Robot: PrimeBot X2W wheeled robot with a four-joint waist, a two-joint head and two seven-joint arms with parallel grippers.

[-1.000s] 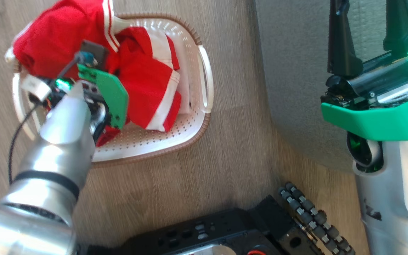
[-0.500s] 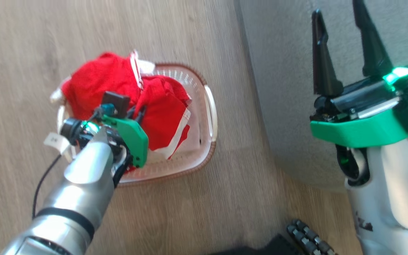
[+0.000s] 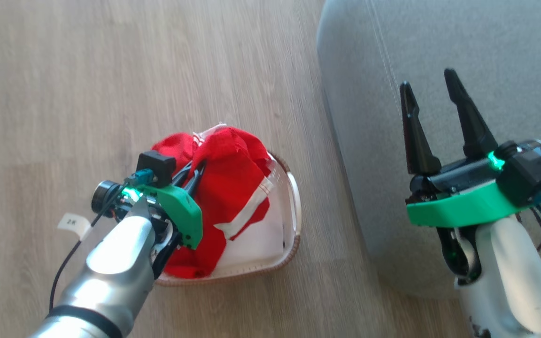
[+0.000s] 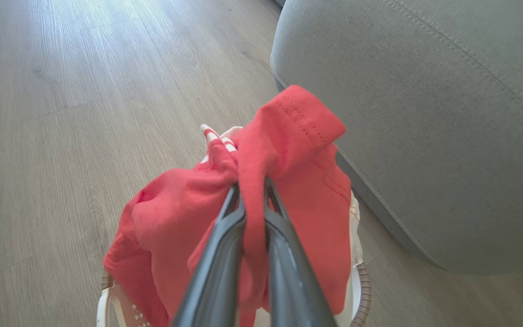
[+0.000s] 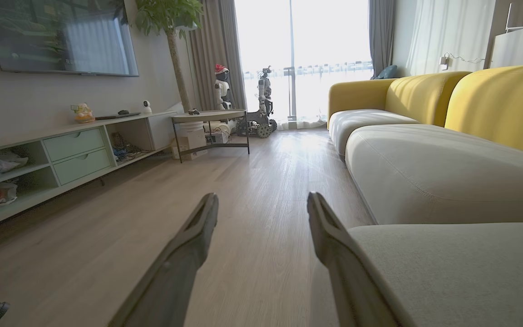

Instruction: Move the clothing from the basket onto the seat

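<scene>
- Plainly, red clothing (image 3: pixel 233 197) gathered into one hanging bundle, top fold pinched high, lower folds trailing down into the basket (image 3: pixel 295 220) on the wooden floor (image 3: pixel 111 70).
- Cannot tell whether both garments are caught in the pinch or just one.
- Long axis of the bundle roughly upright, running from the pinch down to the basket, white stripe trim turned towards the sofa side.
- Clamped on that top fold: the fingers of the left gripper (image 4: pixel 250 190), drawn almost together with only cloth between them, pointing down and forward over the basket.
- To the right of the bundle in the head view: the seat (image 3: pixel 439 47), its rounded edge near the basket's right handle but apart from it.
- Likely next: a carry to the right and over the cushion edge, lifting enough first to draw the trailing folds clear of the brown rim, or risk tugging the basket along.
- Above the seat's near edge, spread wide and holding nothing: the fingers of the right gripper (image 3: pixel 426 80), pointing along the sofa front.
- Nearer the clothing, then, the left arm; nearer the seat, the right, yet idle.
</scene>
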